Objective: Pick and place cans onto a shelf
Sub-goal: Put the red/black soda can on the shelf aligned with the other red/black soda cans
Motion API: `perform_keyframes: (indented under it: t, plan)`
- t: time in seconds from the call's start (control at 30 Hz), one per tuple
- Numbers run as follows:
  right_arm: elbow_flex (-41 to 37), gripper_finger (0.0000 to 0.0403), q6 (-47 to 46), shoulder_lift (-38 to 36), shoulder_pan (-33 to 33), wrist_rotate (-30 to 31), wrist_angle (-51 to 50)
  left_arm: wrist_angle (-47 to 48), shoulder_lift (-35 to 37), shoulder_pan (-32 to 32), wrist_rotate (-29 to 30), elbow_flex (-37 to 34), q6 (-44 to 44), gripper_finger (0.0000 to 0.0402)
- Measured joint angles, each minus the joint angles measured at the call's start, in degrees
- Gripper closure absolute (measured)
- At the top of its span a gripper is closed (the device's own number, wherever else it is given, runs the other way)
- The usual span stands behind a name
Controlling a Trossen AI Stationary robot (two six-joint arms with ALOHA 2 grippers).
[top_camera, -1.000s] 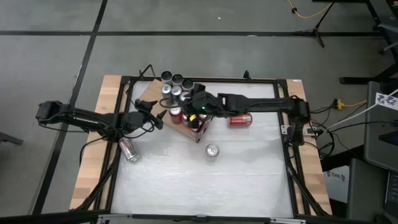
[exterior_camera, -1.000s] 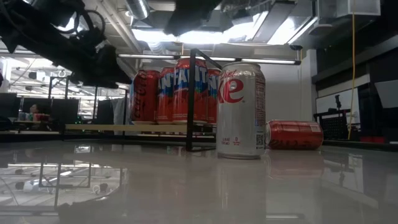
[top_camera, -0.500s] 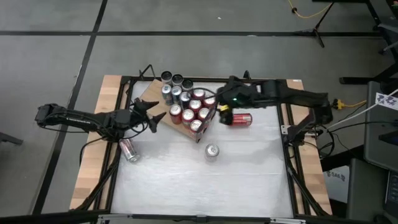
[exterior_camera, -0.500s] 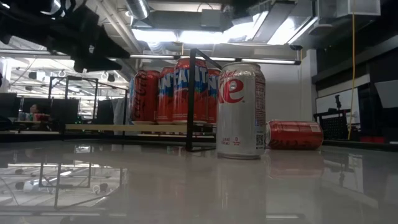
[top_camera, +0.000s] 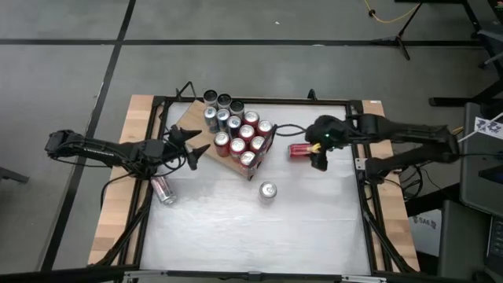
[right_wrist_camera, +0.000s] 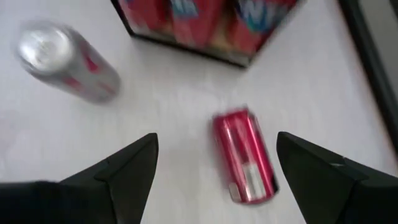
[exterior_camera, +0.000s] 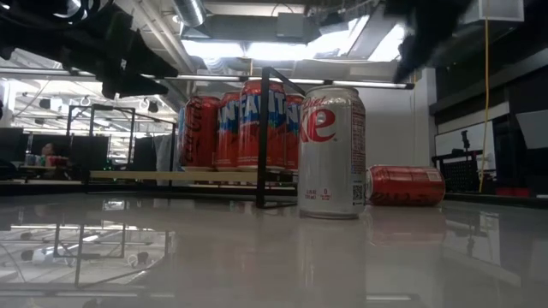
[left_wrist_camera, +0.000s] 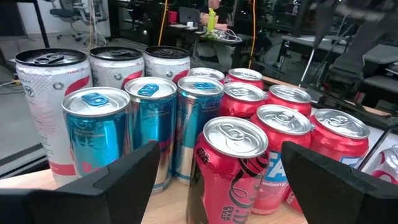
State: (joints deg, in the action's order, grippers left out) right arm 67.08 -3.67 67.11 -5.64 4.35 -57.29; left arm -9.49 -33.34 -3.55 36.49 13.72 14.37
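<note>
Since a second ago, right gripper [top_camera: 318,157] moved off the shelf [top_camera: 189,119] to a lying red can [top_camera: 301,150], fingers spread, empty. Low view: can [exterior_camera: 406,185] beside shelf. Wrist view: can [right_wrist_camera: 244,156] may roll if nudged. Left gripper [top_camera: 191,147] waits released.

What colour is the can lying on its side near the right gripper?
Red, with a small white label panel; the lying can shows best in the right wrist view.

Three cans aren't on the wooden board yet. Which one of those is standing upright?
The silver can alone in the middle of the white table. The red can by the right gripper and the can near the left arm both lie on their sides.
</note>
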Motion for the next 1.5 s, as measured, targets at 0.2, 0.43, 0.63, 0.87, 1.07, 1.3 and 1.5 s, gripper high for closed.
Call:
perform_keyframes:
  t: [0.2, 0.43, 0.63, 0.87, 1.07, 1.3, 1.5]
  plan:
    - [-14.39, 0.0084, 4.85, -5.06, -8.35, -2.55, 5.11, -0.10, 0.00, 0.00, 0.00, 0.00, 0.02, 0.0072]
    - [-25.27, 0.0084, 12.36, -3.91, -15.46, -12.01, 21.04, -0.19, 0.00, 0.00, 0.02, 0.00, 0.12, 0.0072]
    - [-27.10, 0.0084, 16.13, -1.09, -18.31, -12.51, 25.90, -0.19, 0.00, 0.00, 0.04, 0.00, 0.20, 0.0072]
    - [-28.07, 0.0084, 19.28, 4.35, -18.79, -13.04, 27.52, -0.21, 0.00, 0.00, 0.04, 0.00, 0.20, 0.0072]
    - [-27.99, 0.0084, 19.48, 9.26, -18.78, -12.49, 28.05, -0.19, 0.00, 0.00, 0.04, 0.00, 0.20, 0.0072]
    - [-27.87, 0.0083, 19.46, 11.58, -18.76, -12.02, 28.56, -0.21, 0.00, 0.00, 0.04, 0.00, 0.20, 0.0072]
    - [-27.95, 0.0083, 20.45, 11.65, -18.76, -12.56, 28.73, -0.21, 0.00, 0.00, 0.04, 0.00, 0.20, 0.0072]
